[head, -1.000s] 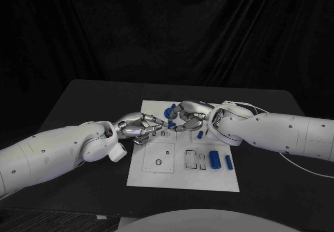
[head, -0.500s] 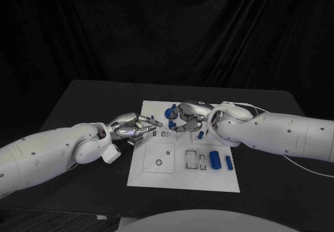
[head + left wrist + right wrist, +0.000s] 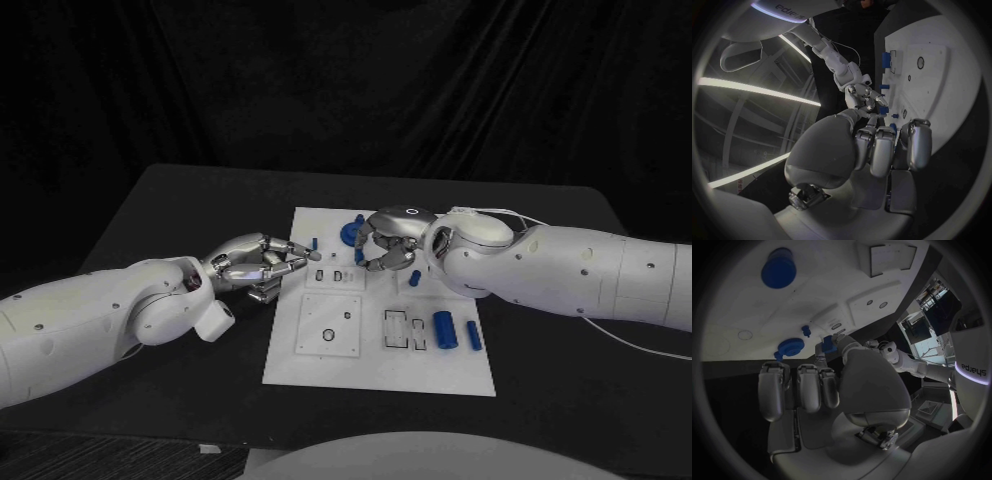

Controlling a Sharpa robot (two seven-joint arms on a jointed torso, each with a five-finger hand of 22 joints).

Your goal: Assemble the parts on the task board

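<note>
Over the far half of the task board, your right hand pinches a small blue part in curled fingertips, just above the small slots. Your left hand hangs beside the board's left edge, fingers loosely curled on nothing. Lower crooked and the part could jam or slip loose.

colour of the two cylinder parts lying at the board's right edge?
Blue. The two cylinder parts lie side by side on the white task board; clearest in the head view.
</note>
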